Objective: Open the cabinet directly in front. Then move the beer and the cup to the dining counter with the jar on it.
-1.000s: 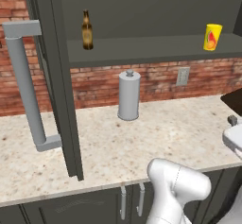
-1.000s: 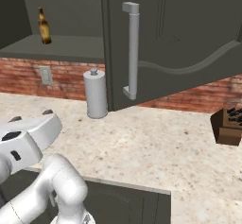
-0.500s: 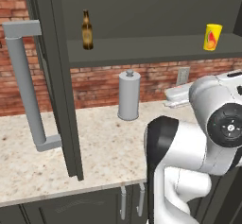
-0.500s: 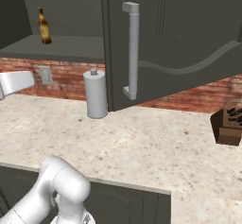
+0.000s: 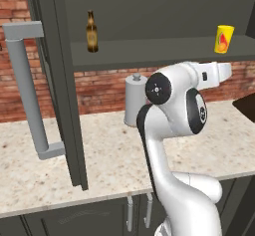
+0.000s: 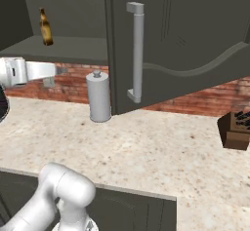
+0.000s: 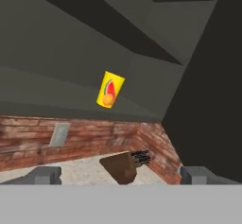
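2 doors: both doors of the cabinet point(image 5: 149, 11) stood swung open in the left base view, the left door point(image 5: 62, 80) edge-on with its long grey bar handle point(image 5: 30, 90) at far left.
Left base, shelf: the beer point(image 5: 91, 32) stood upright at the left of the shelf; the cup point(image 5: 223, 39) stood upright at the right, well apart from it.
Left base, arm: the white arm point(image 5: 174, 145) rose from the lower right, its forearm reaching right just below the shelf, near the cup.
Left base, counter: a grey canister point(image 5: 134, 100) with a knob top stood on the beige counter point(image 5: 104, 160) against the brick wall point(image 5: 99, 88).
Right base, cabinet: the right door point(image 6: 180, 40) hung open toward the camera with its bar handle point(image 6: 136, 52); the beer point(image 6: 45, 27) stood on the shelf at far left.
Right base, counter: the canister point(image 6: 99, 96) stood below the shelf; a brown knife block point(image 6: 237, 127) sat at far right.
Hand view, gripper: the gripper point(image 7: 120, 176) had its jaws spread as wide as they go, holding nothing.
Hand view, cup: the cup point(image 7: 110, 90) sat tilted in frame on the shelf, ahead of the fingertips point(image 7: 45, 176) and apart from them.
Hand view, below: the knife block point(image 7: 124, 165) showed between the tips, against the brick wall.
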Available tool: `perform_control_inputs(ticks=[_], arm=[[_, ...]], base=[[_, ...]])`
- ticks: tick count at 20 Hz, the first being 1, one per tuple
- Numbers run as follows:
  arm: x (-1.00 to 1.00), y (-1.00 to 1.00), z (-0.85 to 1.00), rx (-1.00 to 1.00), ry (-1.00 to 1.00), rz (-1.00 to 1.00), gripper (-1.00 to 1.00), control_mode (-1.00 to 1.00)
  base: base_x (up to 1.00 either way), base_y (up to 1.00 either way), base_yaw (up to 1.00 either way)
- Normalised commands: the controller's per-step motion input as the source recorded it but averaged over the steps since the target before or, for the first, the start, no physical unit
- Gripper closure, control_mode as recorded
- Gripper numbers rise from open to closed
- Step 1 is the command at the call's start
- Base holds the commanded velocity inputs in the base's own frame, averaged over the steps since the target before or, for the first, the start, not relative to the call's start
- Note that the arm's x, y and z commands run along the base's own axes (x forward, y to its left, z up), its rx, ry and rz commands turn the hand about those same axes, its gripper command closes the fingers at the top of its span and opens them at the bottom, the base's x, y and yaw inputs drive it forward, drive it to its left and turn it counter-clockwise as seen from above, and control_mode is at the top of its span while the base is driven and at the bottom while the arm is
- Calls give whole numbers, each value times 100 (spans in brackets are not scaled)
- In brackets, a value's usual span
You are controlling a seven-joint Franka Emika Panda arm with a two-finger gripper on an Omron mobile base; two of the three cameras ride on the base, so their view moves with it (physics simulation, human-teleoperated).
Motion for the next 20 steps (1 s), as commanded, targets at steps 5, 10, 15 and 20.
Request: perform_control_inputs(ticks=[5, 10, 15, 20], arm=[[38, -54, -1, 0, 0, 7, -100, -100], [5, -100, 0, 2, 0, 1, -100, -100], [7, -97, 0, 0, 0, 0, -100, -100], [19, -63, -1, 0, 0, 0, -100, -100]], base=[[0, 0, 0], [0, 0, 0], [0, 0, 0], [0, 0, 0]])
